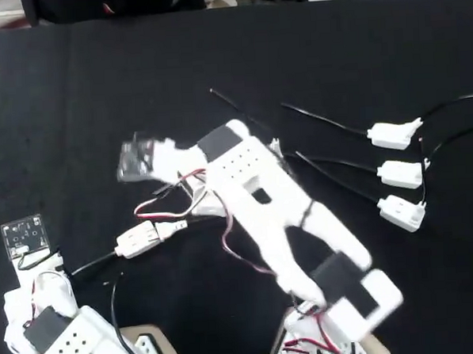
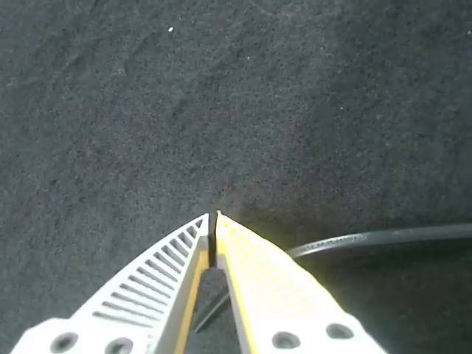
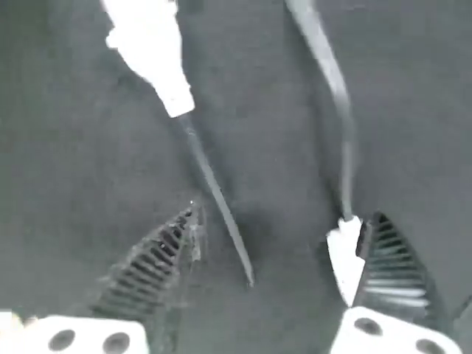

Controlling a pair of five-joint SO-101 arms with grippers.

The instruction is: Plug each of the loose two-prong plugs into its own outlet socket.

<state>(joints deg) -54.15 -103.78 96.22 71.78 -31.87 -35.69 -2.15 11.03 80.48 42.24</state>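
A white plug [image 1: 137, 240] with a black cable lies on the black table, left of centre. Three more white plug or socket blocks [image 1: 393, 135] [image 1: 400, 172] [image 1: 401, 210] lie in a column at the right, each with black cables. My right arm stretches diagonally across the middle, and its gripper [image 1: 136, 158] hovers above the table, up from the left plug. In the right wrist view that gripper [image 3: 280, 217] is open, with a white plug [image 3: 147, 44] and its cable [image 3: 217, 199] ahead of it. My left gripper [image 2: 214, 219] is shut over bare cloth beside a black cable [image 2: 369, 237].
My left arm [image 1: 62, 337] sits folded at the table's near left corner. Loose cable ends [image 1: 284, 105] trail across the middle right. A second cable [image 3: 324, 74] and a small white piece [image 3: 343, 254] lie by one right finger. The far edge of the table is bare black cloth.
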